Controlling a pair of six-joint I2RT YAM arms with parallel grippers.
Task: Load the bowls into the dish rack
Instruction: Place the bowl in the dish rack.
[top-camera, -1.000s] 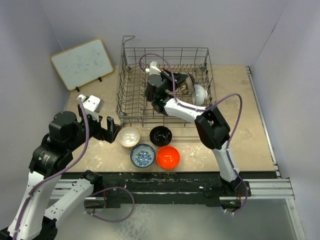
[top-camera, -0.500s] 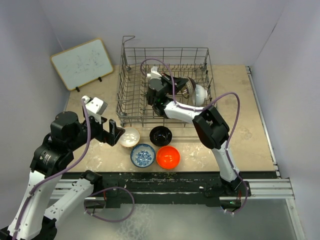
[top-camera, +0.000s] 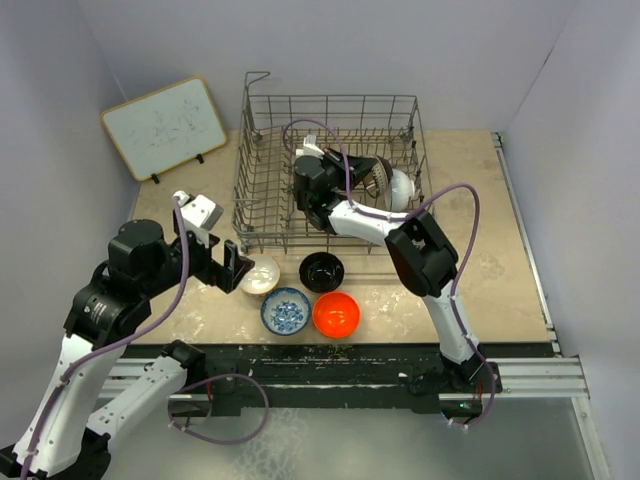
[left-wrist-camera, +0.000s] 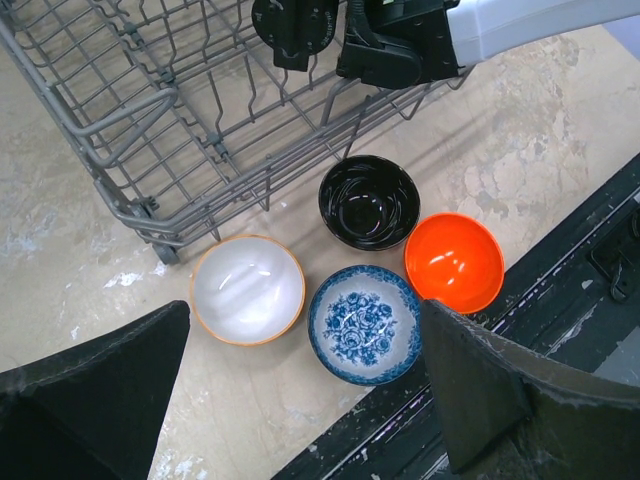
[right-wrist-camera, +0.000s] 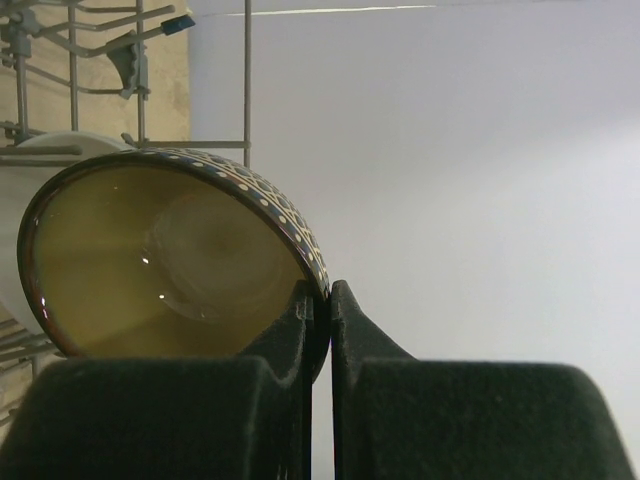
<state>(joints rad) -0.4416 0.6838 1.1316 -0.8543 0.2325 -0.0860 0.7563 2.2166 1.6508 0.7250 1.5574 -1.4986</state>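
Observation:
The grey wire dish rack stands at the back centre. My right gripper is inside it, shut on the rim of the brown-rimmed bowl, held on edge next to the white bowl. In the right wrist view the fingertips pinch that bowl's dotted rim. My left gripper is open, above the cream bowl. The black, blue-and-white and orange-red bowls sit on the table in front of the rack. The left wrist view shows cream, blue-and-white, black and orange-red bowls between its open fingers.
A white board leans at the back left. The table's black front rail runs just in front of the blue-and-white and orange-red bowls. The rack's corner lies close beside the cream bowl. Rack wires show behind the held bowl.
My left gripper has moved right, over the cream bowl. My right gripper has shifted slightly downward with the brown-rimmed bowl.

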